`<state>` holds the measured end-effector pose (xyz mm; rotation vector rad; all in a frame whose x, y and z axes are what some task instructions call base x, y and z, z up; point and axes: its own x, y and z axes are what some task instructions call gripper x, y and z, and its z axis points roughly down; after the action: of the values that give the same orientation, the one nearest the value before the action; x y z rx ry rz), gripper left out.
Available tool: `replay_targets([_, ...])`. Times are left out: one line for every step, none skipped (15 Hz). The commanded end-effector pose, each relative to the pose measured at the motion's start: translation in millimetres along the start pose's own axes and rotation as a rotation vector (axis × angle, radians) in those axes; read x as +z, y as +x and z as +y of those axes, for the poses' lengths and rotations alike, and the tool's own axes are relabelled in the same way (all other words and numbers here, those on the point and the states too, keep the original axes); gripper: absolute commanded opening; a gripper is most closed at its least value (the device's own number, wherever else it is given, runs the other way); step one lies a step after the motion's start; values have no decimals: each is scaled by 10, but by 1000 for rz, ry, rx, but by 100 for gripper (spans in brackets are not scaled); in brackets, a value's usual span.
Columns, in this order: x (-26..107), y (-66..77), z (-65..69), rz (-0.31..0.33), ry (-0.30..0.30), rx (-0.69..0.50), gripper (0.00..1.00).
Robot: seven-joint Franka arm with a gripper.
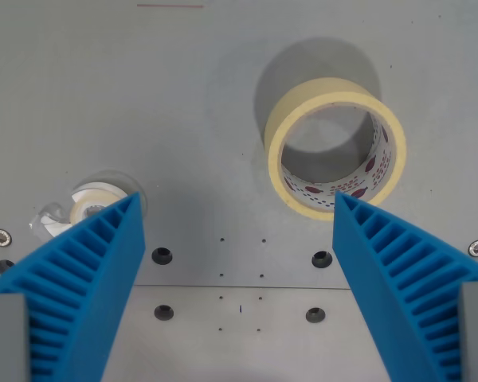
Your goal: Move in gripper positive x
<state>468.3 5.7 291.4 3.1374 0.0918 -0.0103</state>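
Below the camera, over a grey table (103,95): gripper (237,208) spread wide, nothing held, bare surface showing between the two blue ribbed fingers (80,278).

Risks from here, judged only: no way of telling from this view which way positive x runs, so any guess at clearance is loose. If toward the wrist view's right or top, possible knock against the tape roll (334,147), standing just beyond the tip of the finger on that side, perhaps already overlapping it in view; height gap impossible to tell. If toward the left, possible brush with the small dispenser (88,205), half hidden behind the other fingertip. Either light enough to skid if clipped.

Gripper itself: soft-looking fin-type fingers, slanted inward toward the tips, grey mounts at the lower corners. Bolt holes (161,255) and screws in the table beneath, well clear.
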Motion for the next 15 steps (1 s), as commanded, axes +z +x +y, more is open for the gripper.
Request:
replay_targets([-22, 51, 0, 5, 0, 0, 100])
replay_targets([-22, 101, 0, 5, 0, 0, 100])
replay_targets([-22, 151, 0, 5, 0, 0, 100])
replay_targets([-23, 201, 0, 5, 0, 0, 100])
replay_targets([-23, 251, 0, 5, 0, 0, 100])
replay_targets([-23, 301, 0, 5, 0, 0, 100])
replay_targets([-23, 351, 0, 5, 0, 0, 100])
replay_targets([-24, 401, 0, 5, 0, 0, 100])
replay_targets([-24, 451, 0, 5, 0, 0, 100])
replay_targets([-24, 501, 0, 5, 0, 0, 100])
replay_targets([-24, 551, 0, 5, 0, 0, 100])
replay_targets([-25, 601, 0, 5, 0, 0, 100])
replay_targets([-25, 651, 0, 5, 0, 0, 100])
replay_targets([-25, 701, 0, 5, 0, 0, 100])
replay_targets([-25, 751, 0, 5, 0, 0, 100])
